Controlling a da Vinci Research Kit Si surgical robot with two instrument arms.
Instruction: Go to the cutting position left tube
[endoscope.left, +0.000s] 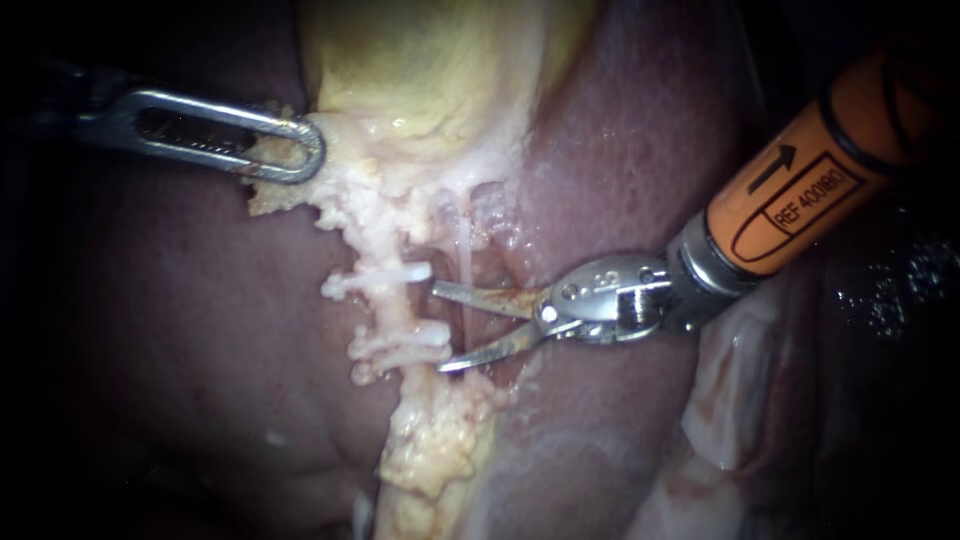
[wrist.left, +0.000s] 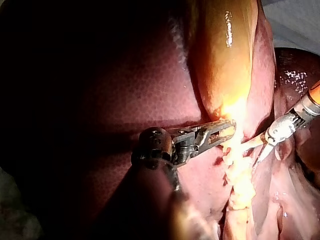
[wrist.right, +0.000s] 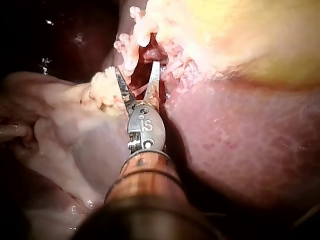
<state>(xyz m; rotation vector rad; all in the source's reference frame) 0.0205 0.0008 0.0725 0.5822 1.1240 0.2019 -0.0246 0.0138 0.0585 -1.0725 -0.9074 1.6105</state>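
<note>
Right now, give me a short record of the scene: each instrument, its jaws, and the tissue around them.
Left instrument: jaws shut on pale tissue at the gallbladder's edge
Right instrument: blades open, gripping nothing, tips against the pale strip
Liver: dark red, either side of the strip
Between the blades: dark red tissue

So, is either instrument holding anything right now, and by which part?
The left instrument holds the pale tissue by its outer edge, beside the gallbladder. The right instrument, jaws open, holds nothing.
</note>
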